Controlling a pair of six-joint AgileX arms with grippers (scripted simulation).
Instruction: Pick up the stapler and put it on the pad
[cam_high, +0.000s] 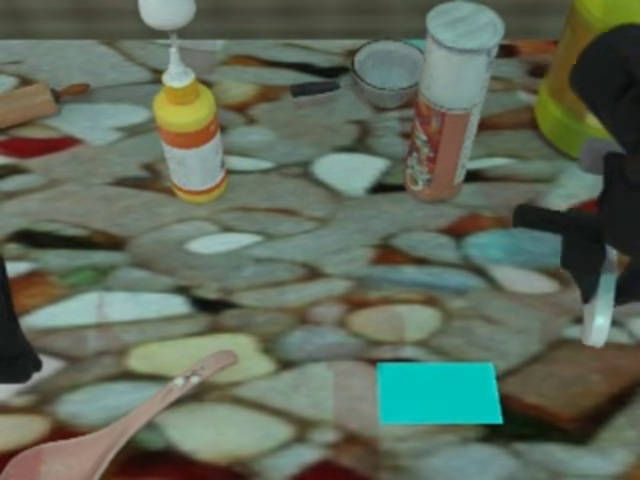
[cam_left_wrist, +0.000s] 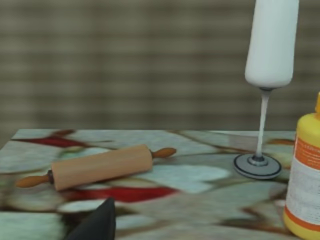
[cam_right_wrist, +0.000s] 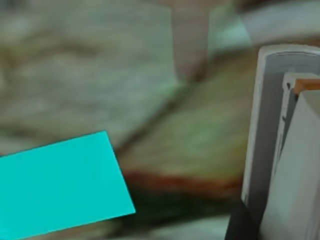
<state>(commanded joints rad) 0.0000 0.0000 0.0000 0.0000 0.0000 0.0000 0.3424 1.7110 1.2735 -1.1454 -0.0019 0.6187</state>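
My left tool (cam_high: 12, 350) sits parked at the surface's left edge; I cannot tell how its fingers stand. Working rightward, the pad (cam_high: 438, 392) lies flat on the surface (cam_high: 300, 250), down and to the left of my right tool (cam_high: 600, 300). That tool is pinching the stapler (cam_high: 600, 312), which hangs white and upright from it, clear of the surface and off the pad's right side. In the right wrist view the stapler (cam_right_wrist: 285, 150) fills one edge, with the pad (cam_right_wrist: 60, 185) off to the side. To do this well, I'd carry the stapler sideways until it is centred over the cyan square, then lower gently and release only once it touches.
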